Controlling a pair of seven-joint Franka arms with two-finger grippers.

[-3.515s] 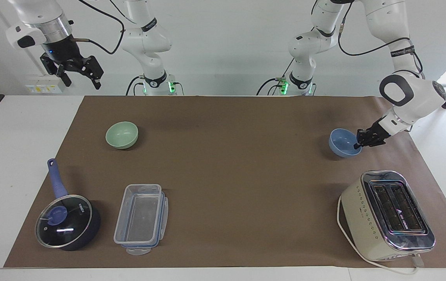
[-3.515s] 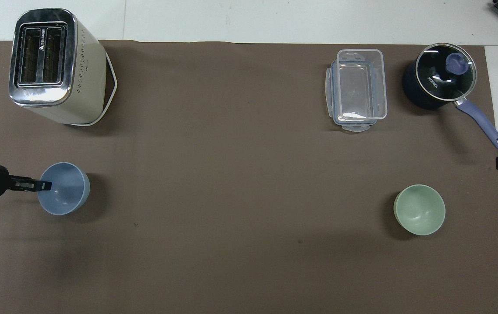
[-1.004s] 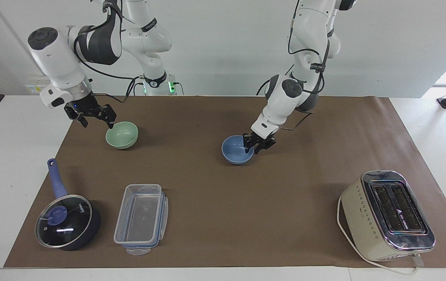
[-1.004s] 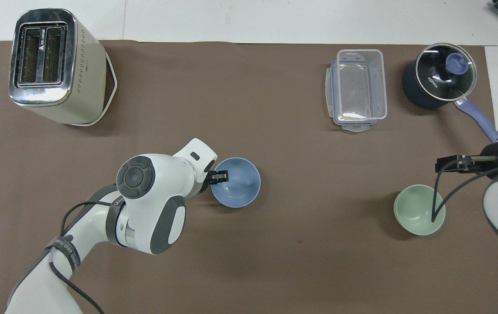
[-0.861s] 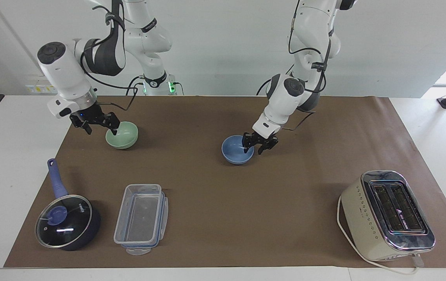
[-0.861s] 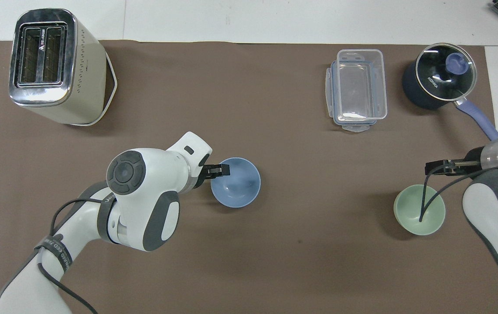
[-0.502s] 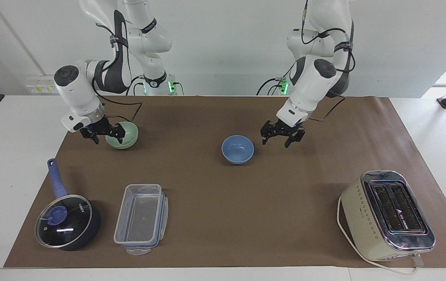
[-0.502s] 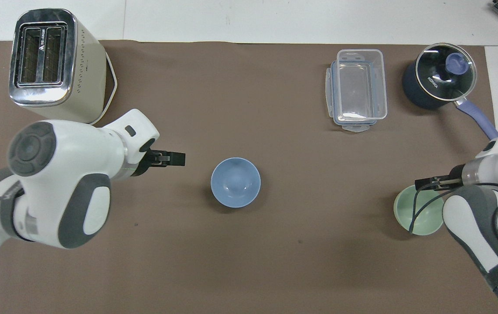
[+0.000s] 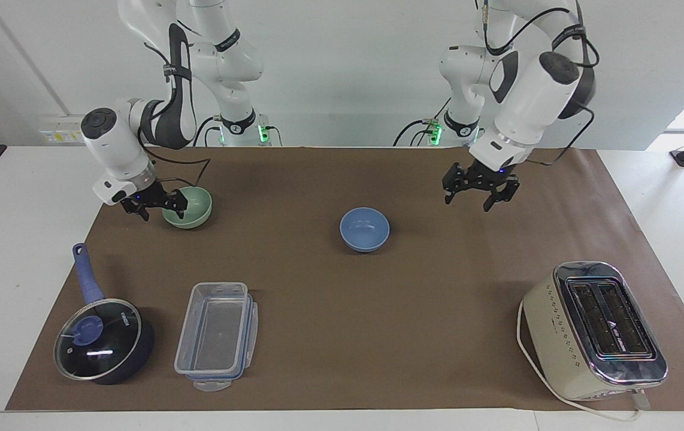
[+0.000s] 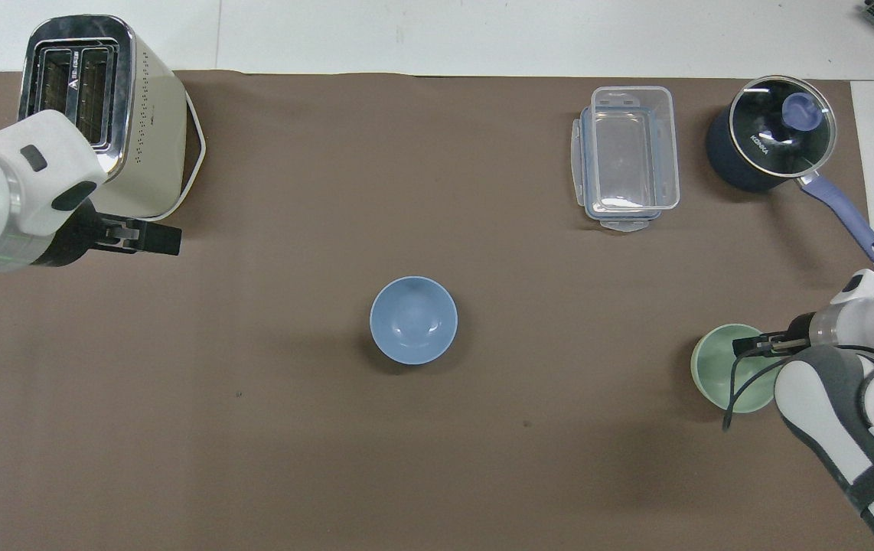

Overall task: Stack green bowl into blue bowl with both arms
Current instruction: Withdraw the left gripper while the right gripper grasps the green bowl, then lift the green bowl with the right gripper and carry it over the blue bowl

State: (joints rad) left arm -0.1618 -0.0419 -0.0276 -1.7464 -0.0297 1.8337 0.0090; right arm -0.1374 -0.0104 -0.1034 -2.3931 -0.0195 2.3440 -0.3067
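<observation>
the right claw (image 9: 157,205) sits at the rim of the green bowl (image 9: 189,208), near the desk (image 9: 342,371) edge at the right arm's end; i cannot tell if it pinches the rim. the left claw (image 9: 478,190) hangs spread and empty over the desk. the blue bowl (image 9: 365,228) sits alone mid-desk.

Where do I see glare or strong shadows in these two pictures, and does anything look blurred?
Facing view: bright glare on the saucepan's glass lid and the toaster's chrome top; soft shadows on the brown mat beside each bowl. Overhead view: small highlights inside the blue bowl, a reflection on the lid, a faint shadow beside the green bowl. Nothing looks clearly blurred in either view.
</observation>
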